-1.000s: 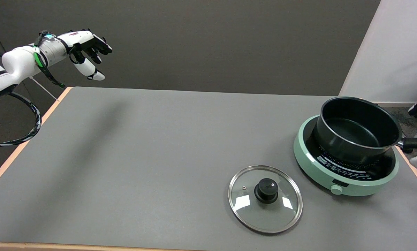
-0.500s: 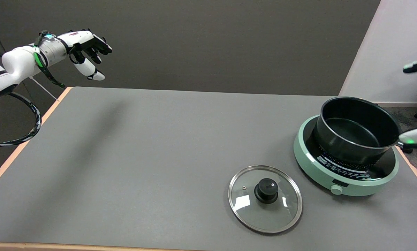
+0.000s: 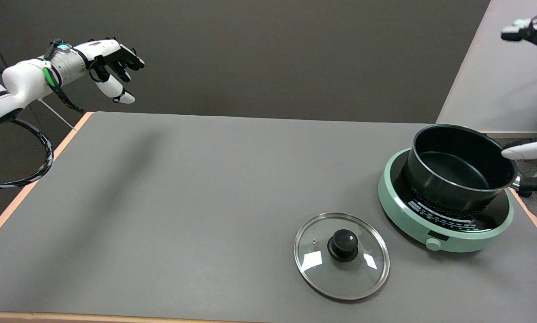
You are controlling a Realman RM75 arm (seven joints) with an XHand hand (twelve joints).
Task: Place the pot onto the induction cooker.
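Since the earlier frames the right robot hand (image 3: 531, 89) has lifted off the pot handle and now sits at the right edge, fingers spread, holding nothing. One grey worktop (image 3: 183, 202) lies wide open on its left. One mint-green round induction cooker (image 3: 443, 233) carries one black saucepan (image 3: 461, 168). One glass lid (image 3: 341, 255) lies just beside the cooker.

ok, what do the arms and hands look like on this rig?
The left arm is glossy white with rounded links, a green band at the wrist and a black-and-white braided cable looping below it. Its left hand has a white back and black fingers with white tips. Of the right hand only white-and-black fingers show at the frame's right edge.
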